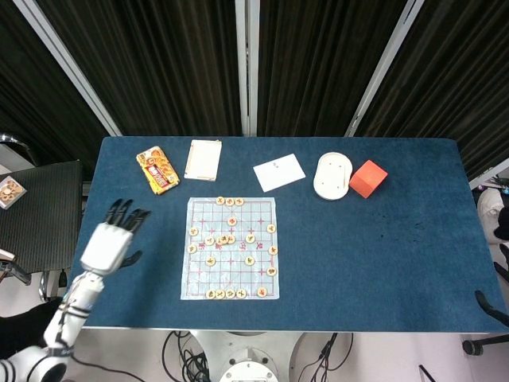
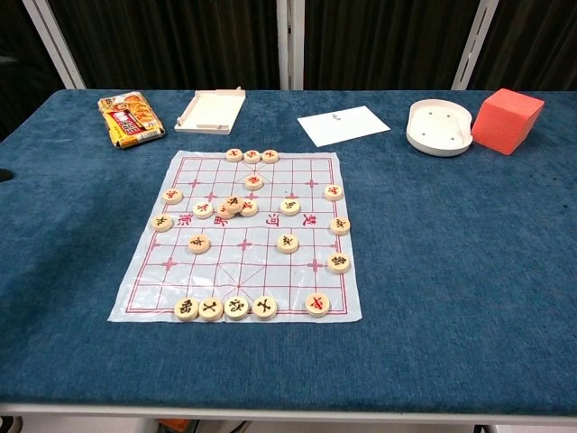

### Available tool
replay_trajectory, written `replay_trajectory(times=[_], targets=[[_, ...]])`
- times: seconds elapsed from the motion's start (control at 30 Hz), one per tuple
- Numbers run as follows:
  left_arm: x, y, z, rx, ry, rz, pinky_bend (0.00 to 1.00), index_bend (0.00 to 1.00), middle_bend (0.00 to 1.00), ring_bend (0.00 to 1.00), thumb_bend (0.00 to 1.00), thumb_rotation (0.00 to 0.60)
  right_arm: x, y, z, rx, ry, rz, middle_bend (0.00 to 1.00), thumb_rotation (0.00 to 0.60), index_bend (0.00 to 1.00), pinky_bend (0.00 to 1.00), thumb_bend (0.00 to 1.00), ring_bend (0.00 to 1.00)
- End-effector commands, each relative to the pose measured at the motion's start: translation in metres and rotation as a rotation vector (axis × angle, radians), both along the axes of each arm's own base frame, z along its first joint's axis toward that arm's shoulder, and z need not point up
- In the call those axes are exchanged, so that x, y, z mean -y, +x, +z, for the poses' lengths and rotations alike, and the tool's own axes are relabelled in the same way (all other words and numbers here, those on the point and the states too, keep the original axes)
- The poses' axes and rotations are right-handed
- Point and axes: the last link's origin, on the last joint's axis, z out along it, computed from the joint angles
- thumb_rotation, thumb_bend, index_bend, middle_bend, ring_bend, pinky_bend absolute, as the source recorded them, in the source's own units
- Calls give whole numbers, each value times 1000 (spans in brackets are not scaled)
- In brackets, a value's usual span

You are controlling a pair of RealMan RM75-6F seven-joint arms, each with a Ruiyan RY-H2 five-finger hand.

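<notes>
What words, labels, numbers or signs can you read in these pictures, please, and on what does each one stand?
Round game pieces: one red or black character each, too small to read.
Board sheet: red characters across its middle row, too blurred to quote.
Snack packet: printed lettering, unreadable.
White card: a tiny dark mark, illegible.
Orange block, white dish, shallow tray: none.

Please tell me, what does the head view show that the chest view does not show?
Only the head view shows the left hand, fingers spread, holding nothing, over the table's left edge. Only the chest view shows the marks on the game pieces clearly. Both show the board sheet, snack packet, white card, white dish and orange block.
</notes>
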Motion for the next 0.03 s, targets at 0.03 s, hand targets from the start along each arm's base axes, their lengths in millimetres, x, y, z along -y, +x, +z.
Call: replay_trajectory(times=[0.03], targets=[[57,-33,25,37,118,144,56,127,150,0,174,600,3,4,-8,-3,24,11,0,600,0,0,156,0]])
